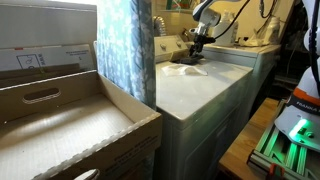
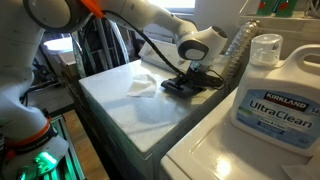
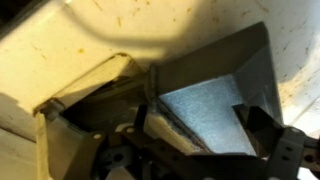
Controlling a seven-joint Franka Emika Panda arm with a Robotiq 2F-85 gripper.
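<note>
My gripper (image 2: 186,82) is low over the white top of a dryer, at its back near the control panel. In both exterior views its black fingers (image 2: 170,87) are just above the surface. A crumpled white cloth (image 2: 143,85) lies just beside it, toward the front; the cloth (image 1: 183,70) and the gripper (image 1: 196,55) look close or touching. In the wrist view the gripper (image 3: 195,115) is open, and a grey textured patch (image 3: 205,110) fills the gap between the dark fingers (image 3: 258,128). I cannot tell if that patch is cloth or shaded surface.
A large Kirkland UltraClean detergent jug (image 2: 272,90) stands on the neighbouring machine. A patterned curtain (image 1: 125,50) hangs beside the dryer, and an open cardboard box (image 1: 60,125) sits in front of it. The green light is on the base of my own arm.
</note>
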